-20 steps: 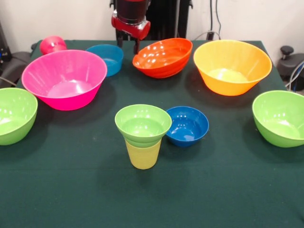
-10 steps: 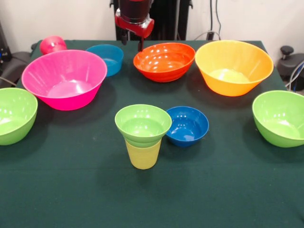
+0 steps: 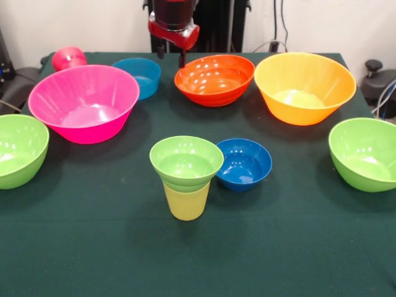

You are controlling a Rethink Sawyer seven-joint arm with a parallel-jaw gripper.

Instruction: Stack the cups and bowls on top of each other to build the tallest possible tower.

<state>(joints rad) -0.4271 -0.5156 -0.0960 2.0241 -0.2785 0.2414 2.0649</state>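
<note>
Eight glossy plastic pieces sat spread over the dark green table (image 3: 260, 247), plus the tower (image 3: 186, 176) at the middle: a small lime green bowl (image 3: 186, 162) nested in the mouth of a pale yellow cup (image 3: 186, 201), upright, widening upward. Just beside the tower, touching or nearly so, sat the dark blue bowl (image 3: 244, 163), round and shiny inside. Farther back from the tower stood the big pink bowl (image 3: 84, 102) with faint ribbing on its wall, the light blue bowl (image 3: 137, 75) behind it, and the red cup (image 3: 68, 58) lying at the table's far corner. Beyond the tower the orange-red bowl (image 3: 214, 79) sat tilted, and next to it the large yellow-orange bowl (image 3: 303, 86), smooth and deep. Two more lime green bowls flanked the tower, one (image 3: 18, 148) cut by the picture's edge, the other (image 3: 365, 153) on the opposite side. The gripper (image 3: 172, 57) hung over the table's far edge, just beside the orange-red bowl's rim, its two dark prongs apart and holding nothing. Behind the table: a pale wall, cables, dark equipment.
</note>
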